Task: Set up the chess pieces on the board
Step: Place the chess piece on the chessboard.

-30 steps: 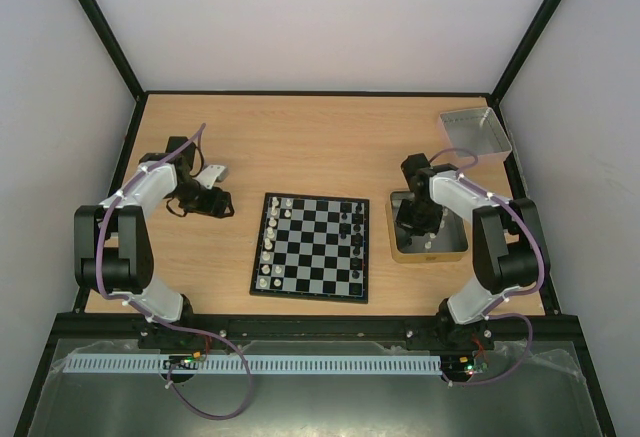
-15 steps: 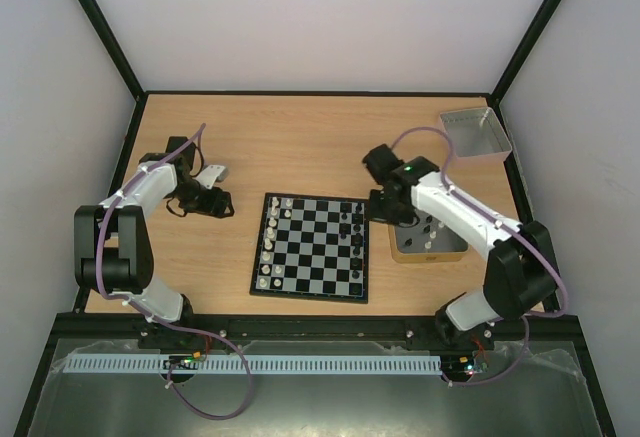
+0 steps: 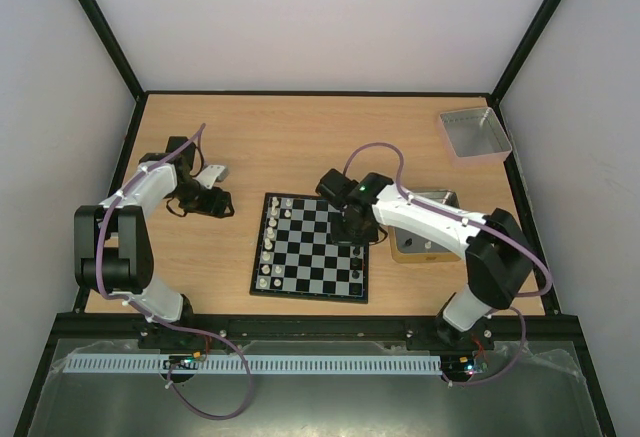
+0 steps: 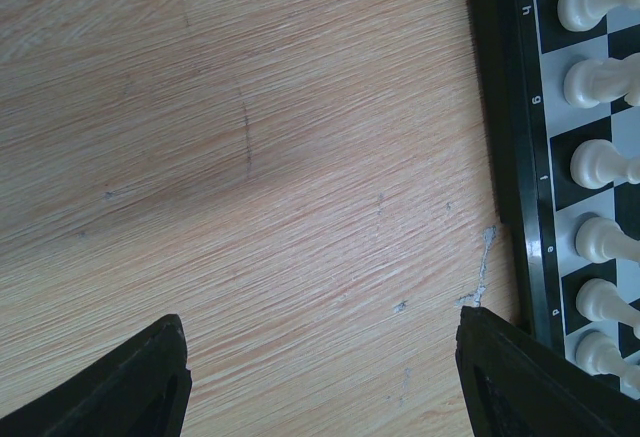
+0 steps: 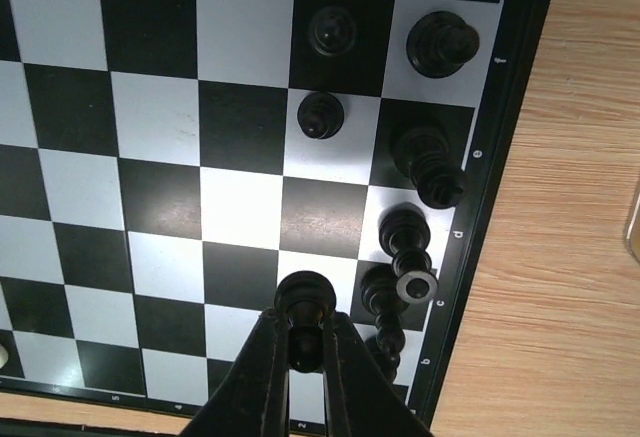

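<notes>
The board (image 3: 312, 247) lies in the table's middle, with white chess pieces (image 3: 268, 244) along its left side and black pieces (image 3: 356, 253) along its right. My right gripper (image 3: 352, 227) hangs over the board's right half, shut on a black pawn (image 5: 305, 302) above a square beside the black back-row pieces (image 5: 410, 247). Two black pawns (image 5: 322, 114) stand further along. My left gripper (image 3: 222, 202) is open and empty, low over bare table left of the board; its fingertips (image 4: 160, 372) frame wood, with white pieces (image 4: 600, 162) at the view's right edge.
A tan-rimmed grey tin (image 3: 432, 225) holding more pieces sits right of the board, partly behind my right arm. A silvery grey tray (image 3: 473, 133) stands at the back right corner. The board's black border (image 4: 500, 137) runs close to my left gripper's right finger.
My right arm has swung left from the tin to over the board's right side, carrying a black pawn. The left arm has not moved.
</notes>
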### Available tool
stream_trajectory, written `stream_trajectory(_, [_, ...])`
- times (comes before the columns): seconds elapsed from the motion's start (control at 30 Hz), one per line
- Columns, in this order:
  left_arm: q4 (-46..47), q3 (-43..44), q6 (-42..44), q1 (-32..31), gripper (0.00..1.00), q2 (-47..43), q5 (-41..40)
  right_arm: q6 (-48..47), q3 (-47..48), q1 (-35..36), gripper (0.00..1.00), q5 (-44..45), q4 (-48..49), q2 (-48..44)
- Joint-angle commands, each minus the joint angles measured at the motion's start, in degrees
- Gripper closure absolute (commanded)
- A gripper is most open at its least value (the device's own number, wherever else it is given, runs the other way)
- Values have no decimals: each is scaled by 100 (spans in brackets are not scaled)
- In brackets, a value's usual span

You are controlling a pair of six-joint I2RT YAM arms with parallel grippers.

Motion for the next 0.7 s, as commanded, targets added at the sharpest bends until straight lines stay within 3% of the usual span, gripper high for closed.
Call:
stream_trajectory(0.0, [-21,-50,-29,-33,27,-21,47,50,-116,33,94,-89,163,167])
stream_trajectory(0.67, [-21,-56,-48,-32,27,-19,35,22,-556,38,94,-146,766,550])
